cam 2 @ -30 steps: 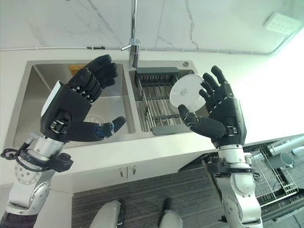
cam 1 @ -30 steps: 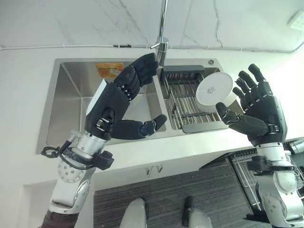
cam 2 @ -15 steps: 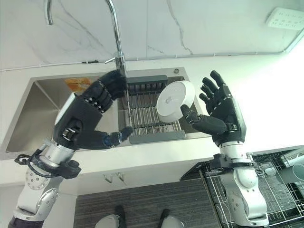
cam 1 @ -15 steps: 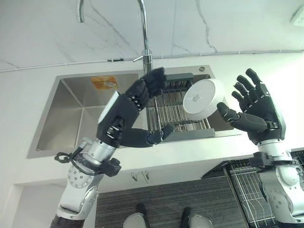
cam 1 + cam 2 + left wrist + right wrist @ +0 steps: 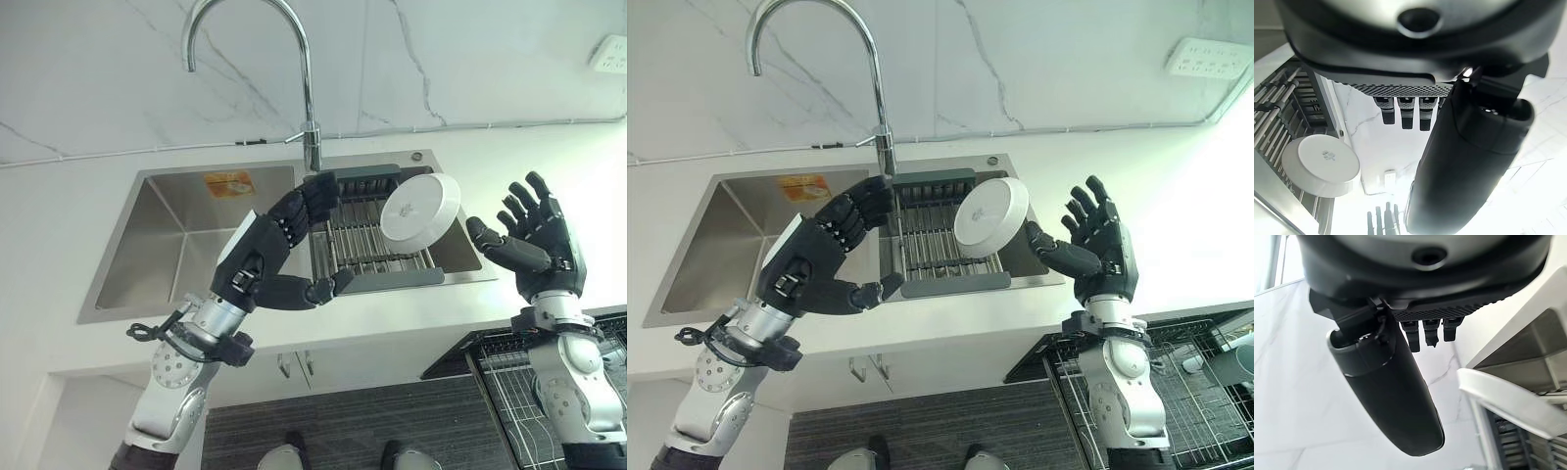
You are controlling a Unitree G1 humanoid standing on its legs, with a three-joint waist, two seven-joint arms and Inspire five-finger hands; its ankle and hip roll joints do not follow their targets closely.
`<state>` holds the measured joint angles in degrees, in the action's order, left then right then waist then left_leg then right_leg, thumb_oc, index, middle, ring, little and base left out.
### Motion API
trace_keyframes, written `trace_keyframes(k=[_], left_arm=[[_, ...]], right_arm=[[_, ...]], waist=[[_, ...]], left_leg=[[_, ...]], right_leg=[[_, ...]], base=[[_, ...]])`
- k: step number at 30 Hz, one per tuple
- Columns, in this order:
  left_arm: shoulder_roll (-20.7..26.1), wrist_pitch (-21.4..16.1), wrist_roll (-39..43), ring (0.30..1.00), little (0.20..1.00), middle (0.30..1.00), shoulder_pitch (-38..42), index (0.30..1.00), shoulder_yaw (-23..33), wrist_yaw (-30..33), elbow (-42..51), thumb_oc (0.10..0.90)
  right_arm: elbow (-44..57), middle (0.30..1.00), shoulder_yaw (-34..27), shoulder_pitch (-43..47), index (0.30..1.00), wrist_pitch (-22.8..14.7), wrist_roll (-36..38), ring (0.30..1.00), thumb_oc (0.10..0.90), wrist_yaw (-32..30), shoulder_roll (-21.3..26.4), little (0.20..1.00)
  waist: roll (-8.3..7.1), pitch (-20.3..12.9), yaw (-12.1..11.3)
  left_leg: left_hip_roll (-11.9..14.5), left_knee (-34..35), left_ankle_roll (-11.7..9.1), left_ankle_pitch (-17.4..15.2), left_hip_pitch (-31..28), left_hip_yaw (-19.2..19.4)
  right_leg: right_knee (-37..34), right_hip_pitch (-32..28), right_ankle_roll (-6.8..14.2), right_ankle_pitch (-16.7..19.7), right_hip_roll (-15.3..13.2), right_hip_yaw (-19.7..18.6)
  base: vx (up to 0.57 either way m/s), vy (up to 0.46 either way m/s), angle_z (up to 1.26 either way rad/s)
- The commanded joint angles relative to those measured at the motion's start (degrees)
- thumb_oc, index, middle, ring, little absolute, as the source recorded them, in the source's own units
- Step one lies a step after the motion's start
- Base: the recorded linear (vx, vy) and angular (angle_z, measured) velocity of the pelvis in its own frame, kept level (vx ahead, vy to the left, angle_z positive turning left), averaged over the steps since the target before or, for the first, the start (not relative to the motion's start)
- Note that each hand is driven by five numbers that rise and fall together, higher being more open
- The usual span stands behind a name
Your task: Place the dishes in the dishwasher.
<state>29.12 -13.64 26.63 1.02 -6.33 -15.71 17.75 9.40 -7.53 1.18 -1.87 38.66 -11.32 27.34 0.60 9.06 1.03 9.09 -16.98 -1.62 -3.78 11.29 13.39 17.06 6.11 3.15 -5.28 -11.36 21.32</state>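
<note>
sink (image 5: 167,255): brushed steel basin, sitting at the far left with nothing in it as far as I'm seeing

left hand (image 5: 263,262): hanging over the sink's middle edge, fingers loosely bent and thumb poking out toward the rack, gripping nothing

tap (image 5: 299,59): tall shiny gooseneck, rising behind the divider

rack (image 5: 367,230): grey-framed drainer with thin metal bars, sitting in the right half of the sink

bowl (image 5: 421,209): smooth white round dish, tipped on edge with its flat base facing us, leaning on the rack; it's sitting between the two hands and neither one is touching it, best I can tell

right hand (image 5: 537,250): spread wide just right of the bowl, thumb pointing at the rim, gripping nothing

dishwasher (image 5: 1136,372): wire basket peeking in at the lower right, below the counter

step tips: I'd say it's lining up a grab. Glazed surface is looking slippery, so I'm thinking thumb on one face and fingers behind the rim, squeezing firmly before lifting clear of the bars.
</note>
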Motion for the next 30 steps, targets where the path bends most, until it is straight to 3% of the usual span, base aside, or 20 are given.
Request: trace_keyframes(k=[1, 3, 8, 20, 30], left_arm=[[1.13, -4.92, 1.03, 0.9, 0.9, 0.9, 3.84, 0.9, 1.02, 1.05, 3.39, 0.8], [1.4, -4.83, 1.09, 0.9, 0.9, 0.9, 4.41, 0.9, 0.81, 1.31, 2.79, 0.8], [1.51, -4.99, 0.92, 0.9, 0.9, 0.9, 5.0, 0.9, 0.37, 1.22, 1.81, 0.8], [2.03, -4.89, 0.66, 0.9, 0.9, 0.9, 6.53, 0.9, -1.26, 1.2, -0.26, 0.8], [2.56, -4.35, 1.09, 0.9, 0.9, 0.9, 6.43, 0.9, -1.56, 0.98, -0.83, 0.8]], right_arm=[[0.92, 0.9, -2.87, 8.16, 0.9, -4.0, 0.88, 0.9, 0.8, -0.23, 1.23, 0.9], [-1.69, 0.9, -2.61, 8.92, 0.9, -1.11, 2.19, 0.9, 0.8, 0.7, 1.79, 0.9], [-5.12, 0.9, -1.71, 9.75, 0.9, 2.01, 7.11, 0.9, 0.8, 3.37, 1.82, 0.9], [-10.69, 0.9, -0.62, 12.78, 0.9, 5.18, 14.9, 0.9, 0.8, 7.35, 2.38, 0.9], [-12.73, 0.9, -1.11, 13.86, 0.9, 6.41, 18.15, 0.9, 0.8, 6.2, 2.9, 0.9]], waist=[[-0.48, -2.71, -0.57], [-0.71, -2.86, -0.72], [-1.22, -2.93, -1.08], [-1.96, -3.21, -2.09], [-2.03, -3.33, -2.48]], left_leg=[[3.71, -0.21, -3.55, -9.95, -7.68, -0.07], [3.56, -0.21, -3.52, -10.15, -7.95, -0.2], [3.49, -0.21, -3.47, -10.26, -8.42, -0.11], [3.18, -0.21, -3.47, -10.69, -9.24, -0.66], [3.03, -0.21, -3.39, -10.87, -9.62, -0.74]], right_leg=[[0.13, -0.89, 3.48, -5.62, 0.18, -1.45], [0.13, -1.12, 3.57, -5.67, 0.13, -1.52], [0.13, -1.74, 3.52, -5.76, 0.13, -1.12], [0.13, -2.89, 3.45, -6.12, 0.42, -0.99], [0.13, -3.44, 3.42, -6.24, 0.46, -0.9]], base=[[0.0, -0.002, 0.07], [0.0, -0.001, 0.03], [0.0, 0.0, 0.0], [0.01, 0.0, 0.02], [0.0, 0.0, 0.0]])
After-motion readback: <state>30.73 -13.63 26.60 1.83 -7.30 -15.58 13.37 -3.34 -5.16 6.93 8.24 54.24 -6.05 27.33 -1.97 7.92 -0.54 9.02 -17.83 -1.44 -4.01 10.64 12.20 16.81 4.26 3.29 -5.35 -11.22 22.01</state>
